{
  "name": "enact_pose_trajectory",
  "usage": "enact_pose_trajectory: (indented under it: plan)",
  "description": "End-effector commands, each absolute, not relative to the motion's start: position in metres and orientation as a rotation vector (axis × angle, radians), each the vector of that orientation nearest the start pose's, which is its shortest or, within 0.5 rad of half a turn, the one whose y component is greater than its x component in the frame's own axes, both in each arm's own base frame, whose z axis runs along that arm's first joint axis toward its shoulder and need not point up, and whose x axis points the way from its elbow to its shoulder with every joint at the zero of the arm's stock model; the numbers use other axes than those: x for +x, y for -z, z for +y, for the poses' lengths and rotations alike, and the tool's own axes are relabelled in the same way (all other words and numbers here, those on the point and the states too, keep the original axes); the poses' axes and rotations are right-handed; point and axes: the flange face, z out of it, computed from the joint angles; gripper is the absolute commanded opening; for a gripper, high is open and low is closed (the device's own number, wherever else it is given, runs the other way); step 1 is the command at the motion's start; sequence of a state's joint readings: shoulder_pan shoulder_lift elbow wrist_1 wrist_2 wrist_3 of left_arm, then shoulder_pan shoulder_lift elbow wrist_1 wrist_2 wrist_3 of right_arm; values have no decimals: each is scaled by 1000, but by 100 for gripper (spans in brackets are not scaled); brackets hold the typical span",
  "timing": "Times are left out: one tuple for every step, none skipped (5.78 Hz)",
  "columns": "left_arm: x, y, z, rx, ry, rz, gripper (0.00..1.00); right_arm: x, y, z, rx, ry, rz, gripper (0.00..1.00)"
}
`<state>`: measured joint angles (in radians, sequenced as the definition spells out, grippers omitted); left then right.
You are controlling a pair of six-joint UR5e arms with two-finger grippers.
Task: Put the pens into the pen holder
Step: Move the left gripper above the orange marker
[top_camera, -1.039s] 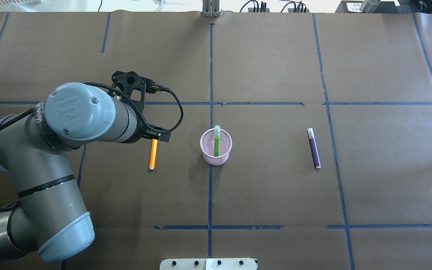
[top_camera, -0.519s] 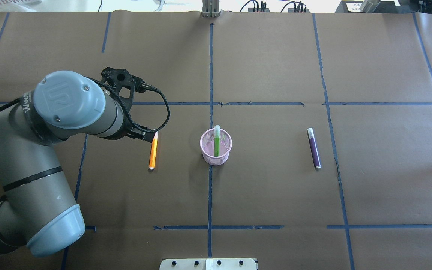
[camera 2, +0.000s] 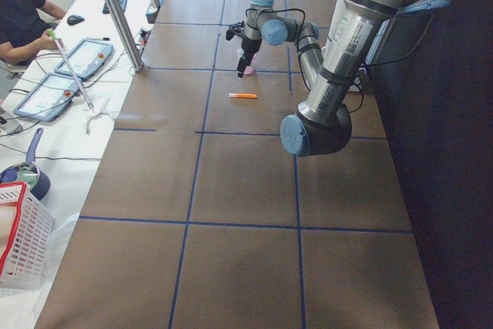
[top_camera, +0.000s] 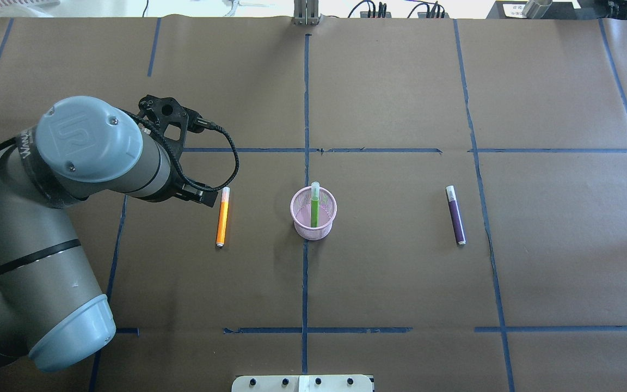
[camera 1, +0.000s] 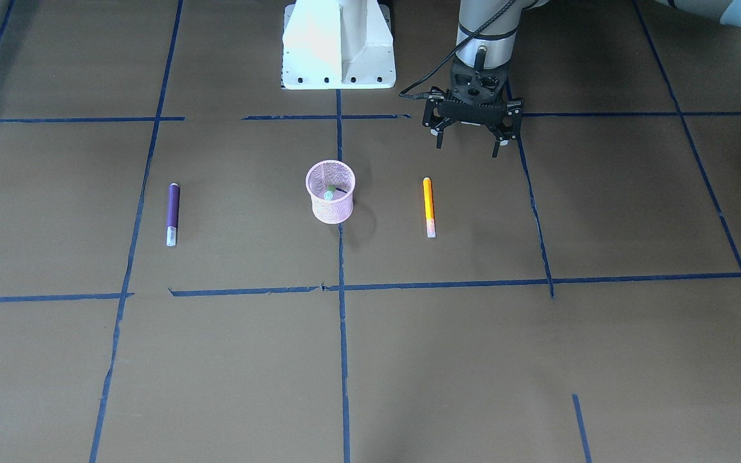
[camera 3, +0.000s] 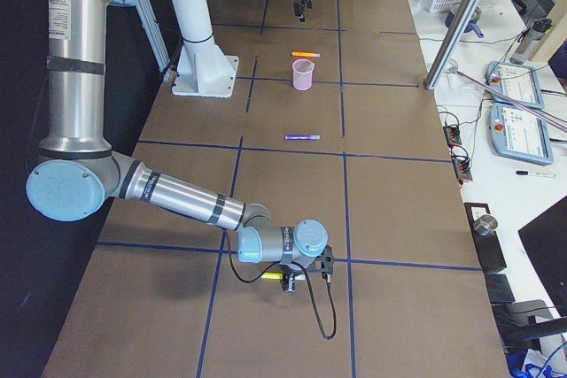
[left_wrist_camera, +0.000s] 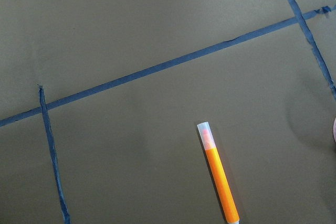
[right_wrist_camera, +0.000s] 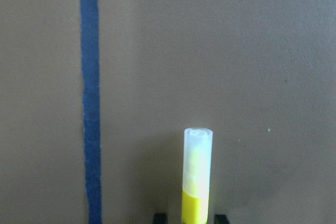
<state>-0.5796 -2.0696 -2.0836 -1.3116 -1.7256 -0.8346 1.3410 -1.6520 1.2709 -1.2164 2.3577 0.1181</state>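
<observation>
We have the pink pen holder (top_camera: 314,227) standing upright in the middle of the brown table (top_camera: 400,272), right on a blue tape line (top_camera: 305,283). Inside it the green pen (top_camera: 313,211) leans against the wall, and we see its pale cap poking up past the rim.

Out to the robot's left of the holder lies the orange pen (top_camera: 222,219). It is flat on the table, apart from the holder, with its pale cap end pointing away from the robot. The left gripper (camera 1: 467,148) hangs on that same side of the holder, a little farther out than the orange pen and clear of it. We see its two fingers (camera 1: 439,140) spread wide with nothing between them. Its wrist camera looks down on the orange pen's cap end.

Over on the robot's right of the holder, the purple pen (top_camera: 455,216) lies flat as well. It is farther from the holder than the orange one, cap end also away from the robot.

Well beyond the purple pen, far from the holder, the right gripper (right_wrist_camera: 190,217) sits low over the table. Its wrist camera gives us two dark fingertips (right_wrist_camera: 160,217) either side of a yellow pen (right_wrist_camera: 197,182) with a pale cap. We cannot tell whether they pinch it or merely flank it.
</observation>
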Motion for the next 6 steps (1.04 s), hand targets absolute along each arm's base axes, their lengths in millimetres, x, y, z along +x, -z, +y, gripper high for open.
enact_pose_trajectory:
  plan:
    - [395,-205,-399,346,-207,690,98,-36,-805,-430,-162,95,-771,21]
    - [395,-206,-399,346,-207,689,98,-35,-807,-428,-165,93,-772,2]
    - [394,-205,-399,346,-207,690,98,-35,-807,-427,-170,88,-777,0]
    - [388,-199,-396,359,-207,705,98,-38,-794,-433,-155,73,-793,0]
    - [384,-202,-393,359,-207,704,98,-42,-732,-446,-76,46,-827,0]
    - [380,-202,-391,362,-207,708,98,-46,-672,-459,20,66,-852,0]
